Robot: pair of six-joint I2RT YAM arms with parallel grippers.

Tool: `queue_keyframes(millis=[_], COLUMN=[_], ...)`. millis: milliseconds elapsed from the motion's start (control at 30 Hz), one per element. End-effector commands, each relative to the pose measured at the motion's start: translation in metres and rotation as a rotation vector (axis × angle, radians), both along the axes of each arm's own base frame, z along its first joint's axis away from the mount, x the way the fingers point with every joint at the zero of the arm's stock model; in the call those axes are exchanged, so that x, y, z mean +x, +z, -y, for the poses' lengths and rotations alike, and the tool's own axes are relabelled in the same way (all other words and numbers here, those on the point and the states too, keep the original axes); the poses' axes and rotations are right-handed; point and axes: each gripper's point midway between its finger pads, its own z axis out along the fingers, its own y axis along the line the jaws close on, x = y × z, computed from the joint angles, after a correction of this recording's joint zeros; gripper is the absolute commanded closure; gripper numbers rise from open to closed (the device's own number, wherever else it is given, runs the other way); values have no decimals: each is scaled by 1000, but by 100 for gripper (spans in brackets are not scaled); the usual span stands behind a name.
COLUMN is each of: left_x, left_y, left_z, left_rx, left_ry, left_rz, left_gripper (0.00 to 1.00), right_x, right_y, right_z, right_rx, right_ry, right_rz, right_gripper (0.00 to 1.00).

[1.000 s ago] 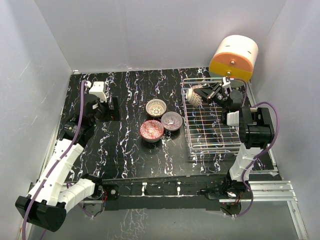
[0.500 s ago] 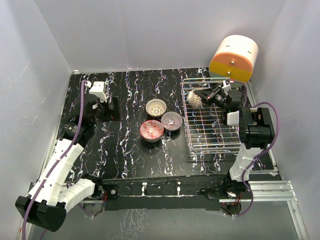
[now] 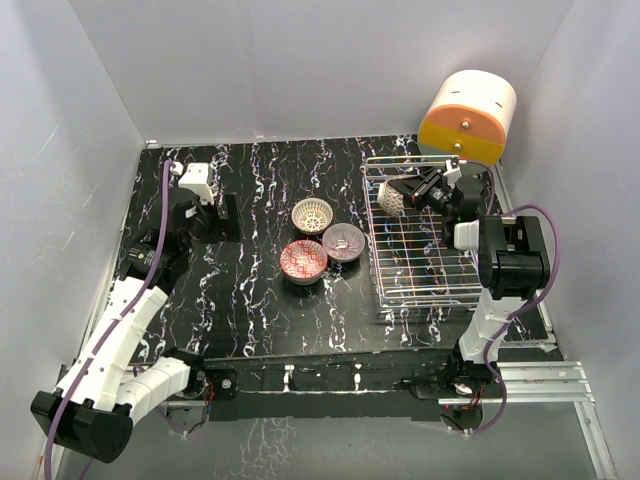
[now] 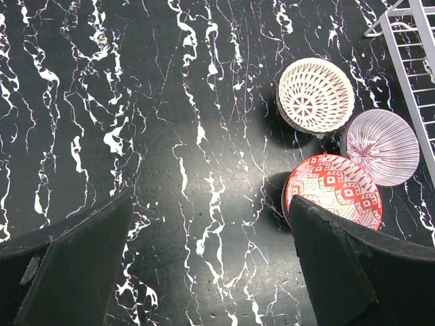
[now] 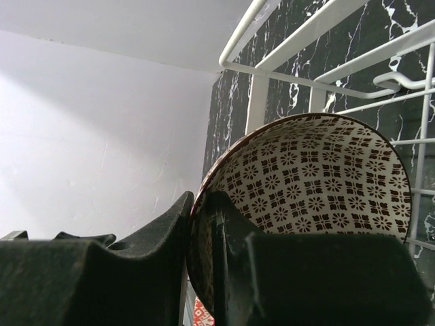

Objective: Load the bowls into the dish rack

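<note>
Over the dish rack (image 3: 428, 262), right claw (image 3: 404, 190) pinches bowl (image 5: 312, 180) rim.

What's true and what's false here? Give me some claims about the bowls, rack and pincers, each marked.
1. The right pincer grips a brown bowl by its rim. True.
2. The white bowl, purple bowl and red bowl sit on the table. True.
3. The left pincer holds the red bowl. False: it is open and empty.
4. Two bowls lie loose in the rack. False: only the gripped one is there, at a far corner.
</note>
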Motion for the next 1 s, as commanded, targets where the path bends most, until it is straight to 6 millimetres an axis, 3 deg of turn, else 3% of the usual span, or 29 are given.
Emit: queue_keyframes(millis=[0, 100, 267, 367, 600, 833, 967], left_x=[0, 0, 0, 1, 0, 0, -1], left_y=[14, 13, 13, 13, 16, 16, 15], left_z=[-2, -1, 0, 1, 1, 1, 0], left_rx=[3, 1, -3, -8, -15, -13, -12], left_ry=[5, 3, 0, -1, 0, -1, 1], left_rz=[37, 35, 32, 33, 37, 35, 35], left_gripper=[3, 3, 3, 3, 3, 3, 3], right_x=[3, -3, -9, -7, -6, -5, -5], right_y=[-13, -5, 17, 19, -3, -23, -29], right_z=[9, 5, -3, -7, -8, -2, 1], right_rx=[-49, 14, 175, 195, 204, 115, 86], right_ry=[-54, -23, 38, 55, 20, -43, -65], right_rz=[-41, 12, 78, 82, -15, -99, -140], right_gripper=[82, 92, 92, 92, 89, 79, 67])
